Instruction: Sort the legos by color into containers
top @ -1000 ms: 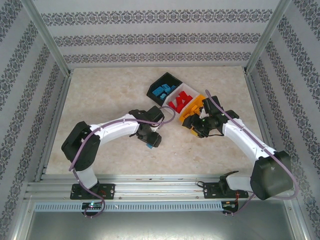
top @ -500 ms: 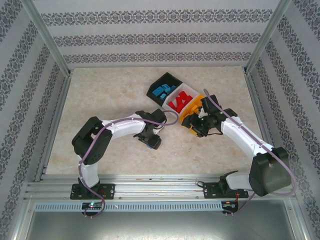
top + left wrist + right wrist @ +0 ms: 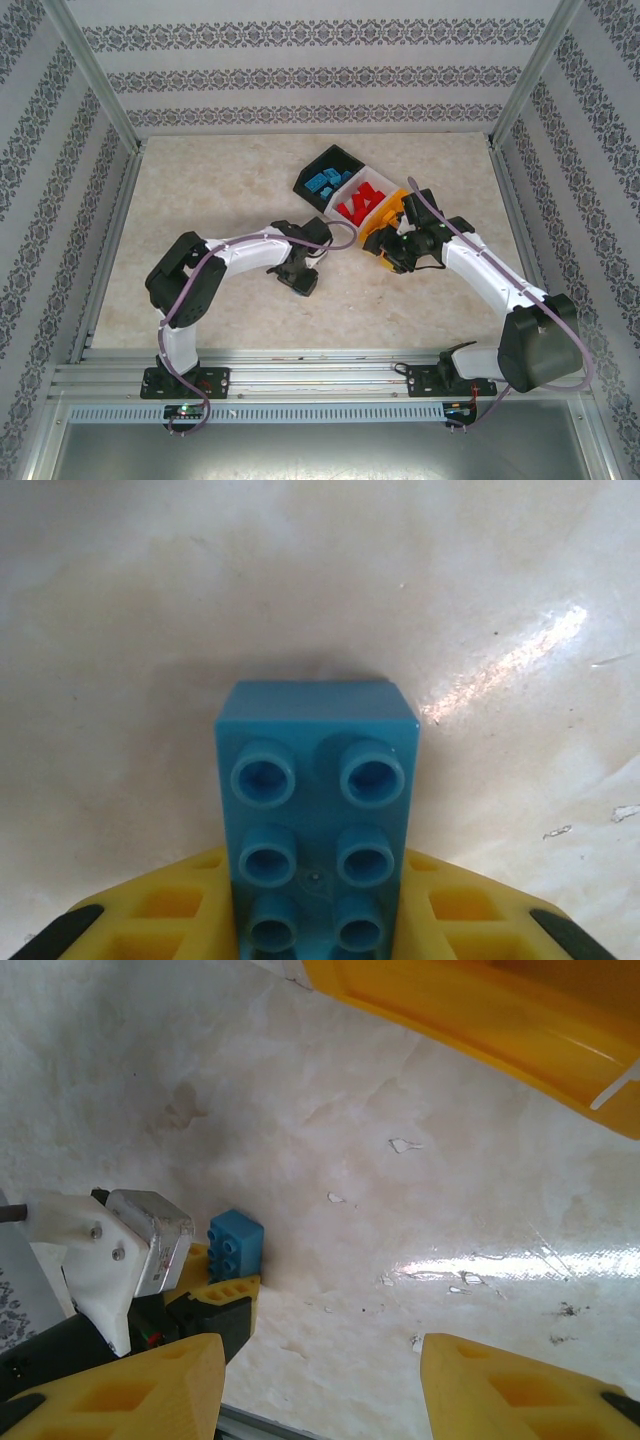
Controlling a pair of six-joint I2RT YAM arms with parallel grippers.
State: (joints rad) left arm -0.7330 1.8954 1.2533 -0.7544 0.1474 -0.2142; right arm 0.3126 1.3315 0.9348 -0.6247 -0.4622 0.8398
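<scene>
My left gripper (image 3: 316, 925) has its yellow fingers (image 3: 170, 920) pressed against both sides of a blue lego (image 3: 316, 770). The brick sits low in the centre of the left wrist frame, with the pale table (image 3: 120, 630) behind it. My right gripper (image 3: 320, 1390) stands apart with nothing between its tips, below the orange bin (image 3: 480, 1010) at that frame's upper right.

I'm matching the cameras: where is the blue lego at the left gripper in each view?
Top external: hidden under the left gripper, mid-table.
Left wrist: blue lego bottom centre, between yellow fingers.
Right wrist: blue lego lower left, beside that gripper.
Shared landmark: the left gripper's yellow fingers.
</scene>
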